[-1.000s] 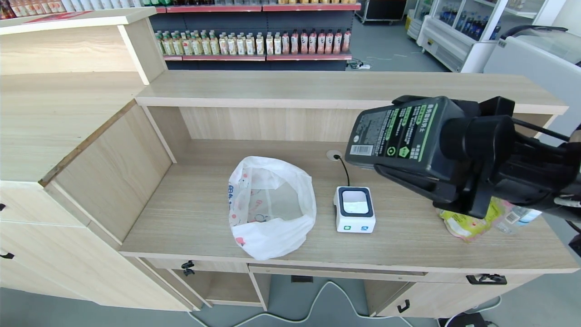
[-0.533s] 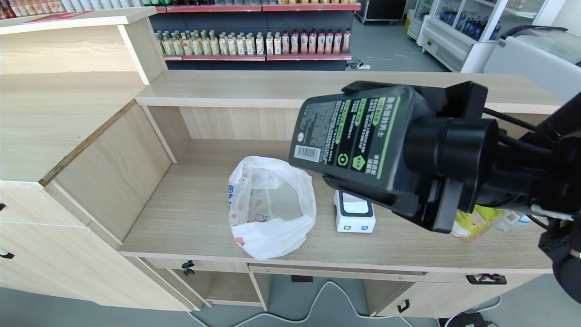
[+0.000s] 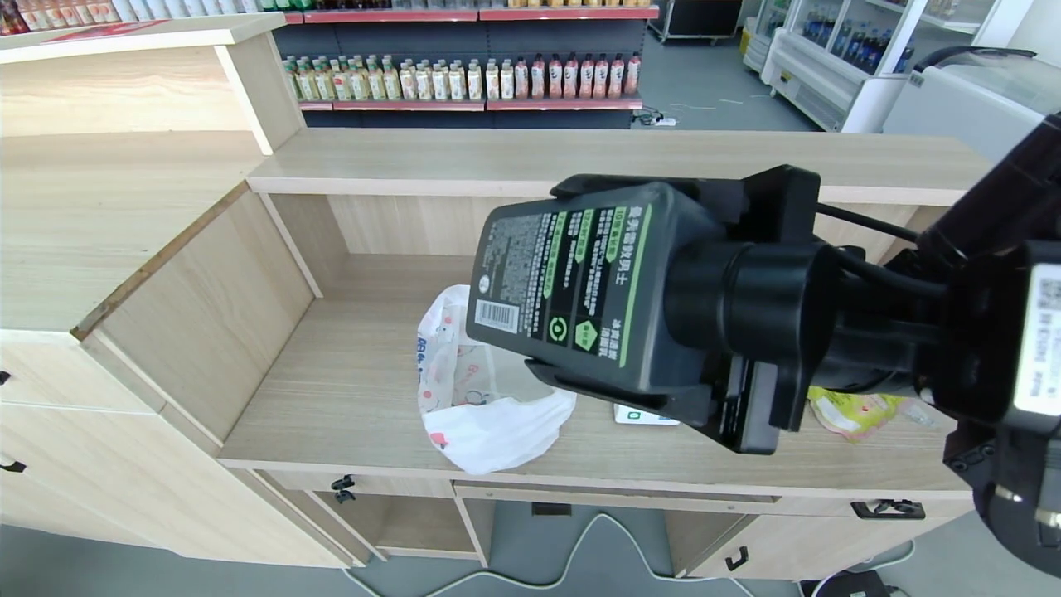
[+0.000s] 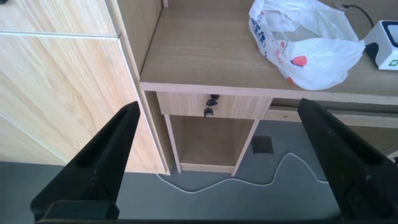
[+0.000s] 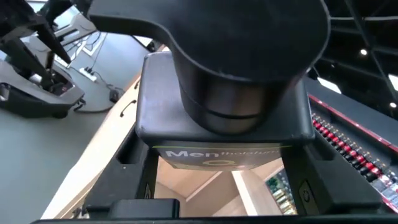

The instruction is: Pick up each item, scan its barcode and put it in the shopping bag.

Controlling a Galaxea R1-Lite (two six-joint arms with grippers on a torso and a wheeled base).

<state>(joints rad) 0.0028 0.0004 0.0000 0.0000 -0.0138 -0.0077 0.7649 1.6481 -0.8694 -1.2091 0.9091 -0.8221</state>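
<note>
My right gripper [image 3: 655,286] is shut on a dark bottle [image 3: 547,282] with green labels, a black cap and a barcode near its base. It holds the bottle on its side, high above the counter [image 3: 348,390], in front of the white scanner [image 3: 638,413] and the right edge of the open white shopping bag [image 3: 481,423]. The right wrist view looks along the bottle [image 5: 224,130] from its cap [image 5: 249,68]. My left gripper [image 4: 217,168] hangs open above and in front of the counter's front edge, with the bag [image 4: 305,43] and scanner [image 4: 385,43] beyond it.
A yellow snack packet [image 3: 854,410] lies on the counter at the right, partly behind my right arm. A raised ledge [image 3: 580,162] runs along the back and a tall wooden side panel [image 3: 207,307] closes the left. A drawer and open cubby [image 4: 211,134] sit under the counter.
My right gripper has carried the bottle leftward, from over the counter's right part to over the scanner and the bag's edge. The scanner is now mostly hidden behind it.
</note>
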